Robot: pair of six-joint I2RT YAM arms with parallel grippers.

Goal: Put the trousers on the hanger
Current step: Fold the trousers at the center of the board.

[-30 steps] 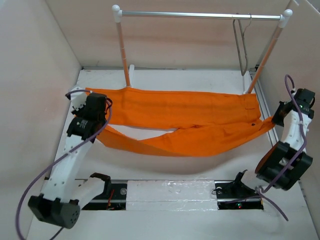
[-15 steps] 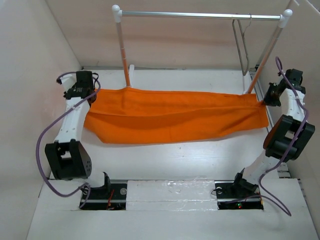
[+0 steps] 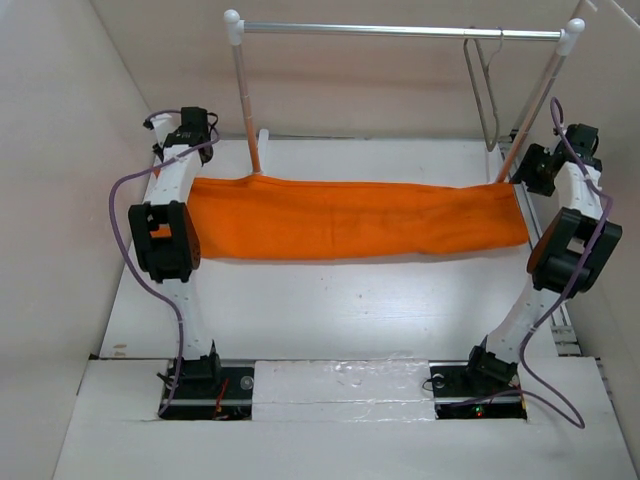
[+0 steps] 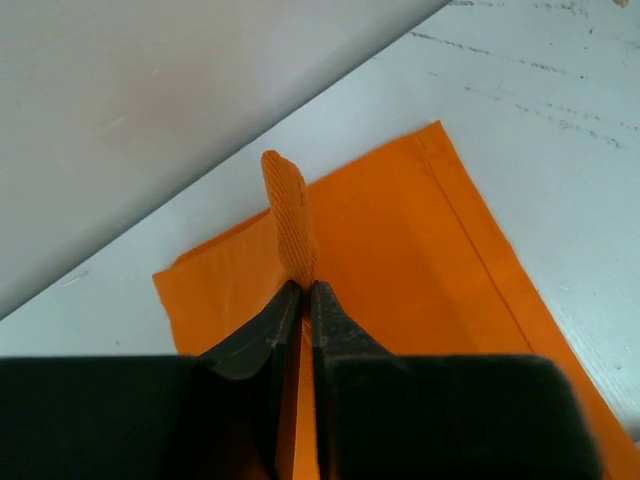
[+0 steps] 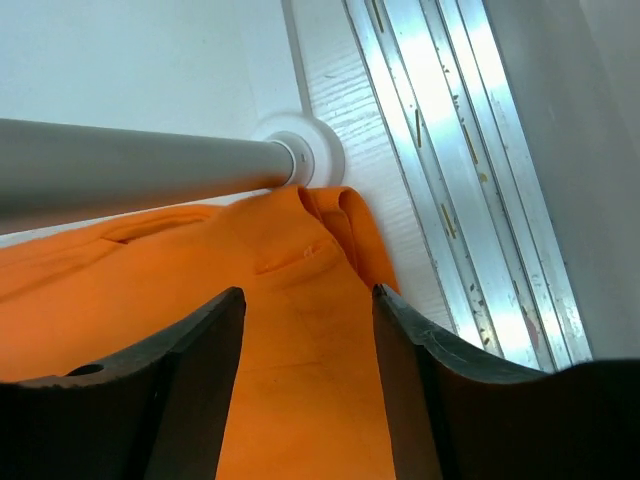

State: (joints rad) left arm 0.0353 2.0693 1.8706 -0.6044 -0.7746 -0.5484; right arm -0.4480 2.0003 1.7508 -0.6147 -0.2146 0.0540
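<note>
The orange trousers lie folded lengthwise in a flat band across the table, just in front of the rack. At their left end my left gripper has its jaws almost together, and a raised fold of the cloth is pinched between them. My right gripper stands open just above the waistband end, and the cloth lies loose below its fingers. The hanger hangs from the right end of the rail, apart from both grippers.
The silver rail rests on two posts; the right post and its white foot are close beside my right gripper. Metal tracks run along the right wall. Walls close in on the left, back and right.
Both arms reached back toward the rack and laid the trousers down flat. The right gripper opened and let go of the waistband end. The left jaws still pinch the cloth.
</note>
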